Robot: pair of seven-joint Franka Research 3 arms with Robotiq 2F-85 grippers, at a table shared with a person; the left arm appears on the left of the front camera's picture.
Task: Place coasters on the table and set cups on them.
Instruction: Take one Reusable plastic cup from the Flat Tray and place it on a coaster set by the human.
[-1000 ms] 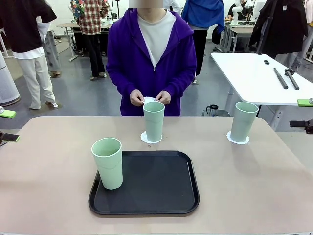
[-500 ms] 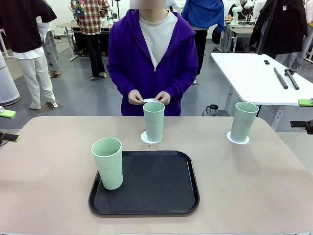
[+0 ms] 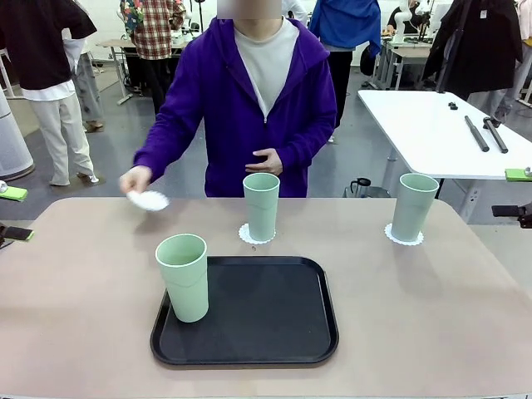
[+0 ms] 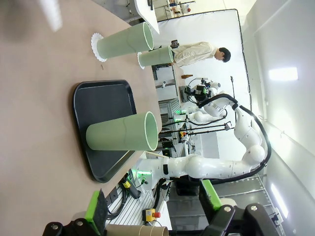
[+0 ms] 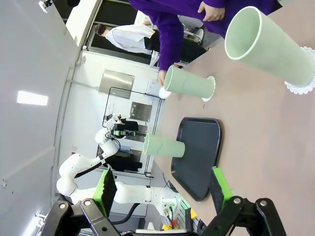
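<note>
Floor: smooth grey floor [image 3: 125, 166], faintly reflective | Furniture: white rectangular table [image 3: 416, 125] at right, carrying two black rods [image 3: 476, 133] | Walls: white backdrop screen [image 4: 206, 29] | Ceiling: plain pale-grey ceiling [image 5: 29, 49] with bright rectangular light panel [image 5: 32, 97].

Front view's bright and even, soft overhead light, just faint shadows on the table [image 3: 416, 291] beside the cups [image 3: 261, 205] and black tray [image 3: 266, 312]. The person's outstretched hand [image 3: 135, 179] smears slightly. Left wrist view bends hard at its edges; a ceiling light panel [image 4: 283, 73] glows, a pale blurred streak [image 4: 50, 14] crosses the top-left corner. Right wrist view: another ceiling panel [image 5: 32, 97] flares white.
</note>
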